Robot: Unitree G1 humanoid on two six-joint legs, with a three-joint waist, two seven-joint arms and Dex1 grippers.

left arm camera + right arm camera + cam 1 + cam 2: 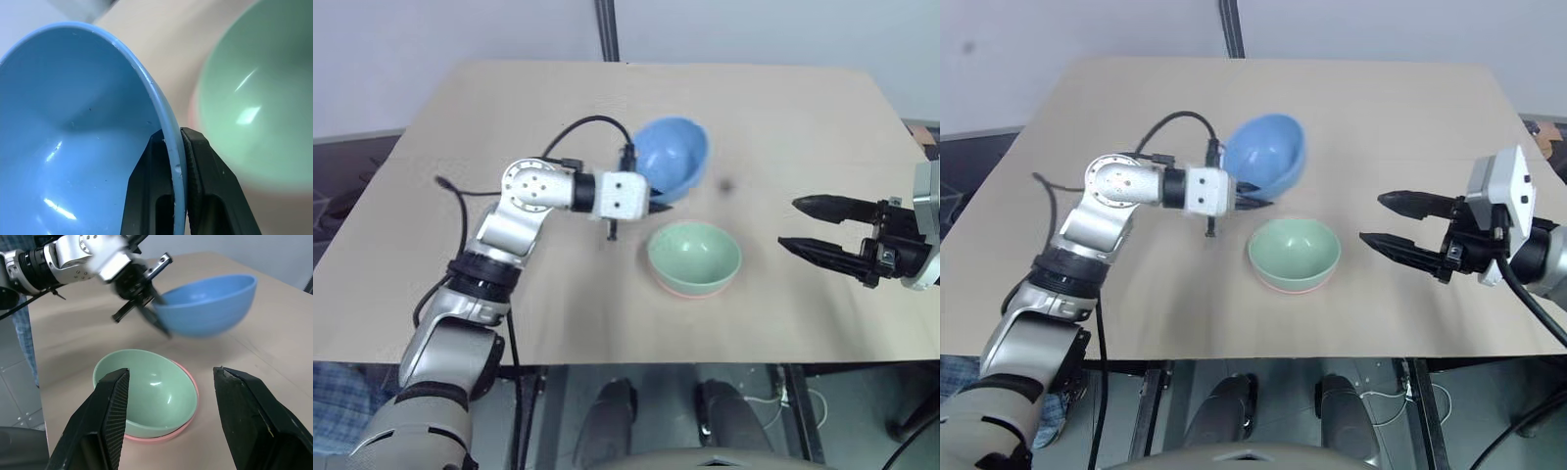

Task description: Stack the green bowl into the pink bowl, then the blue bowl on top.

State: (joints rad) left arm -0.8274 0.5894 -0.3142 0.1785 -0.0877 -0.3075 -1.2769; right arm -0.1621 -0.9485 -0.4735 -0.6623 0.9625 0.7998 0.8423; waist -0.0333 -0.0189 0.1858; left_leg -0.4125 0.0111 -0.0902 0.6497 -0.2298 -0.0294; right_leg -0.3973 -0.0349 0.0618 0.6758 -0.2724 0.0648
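My left pincer (658,203) was clamped on the rim of the blue bowl (672,155), one finger inside and one outside, holding it tilted off the table (783,108) just behind the stack. The green bowl (694,255) already sat nested in the pink bowl (188,418). My right pincer (1393,221) waited with fingers apart, beside the stack.

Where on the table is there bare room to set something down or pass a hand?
The table is bare along its far edge, at its left side beyond the left arm, and along the near edge. It is crowded mid-table: the green bowl nested in the pink bowl, the blue bowl in the left end effector, and the open right end effector.
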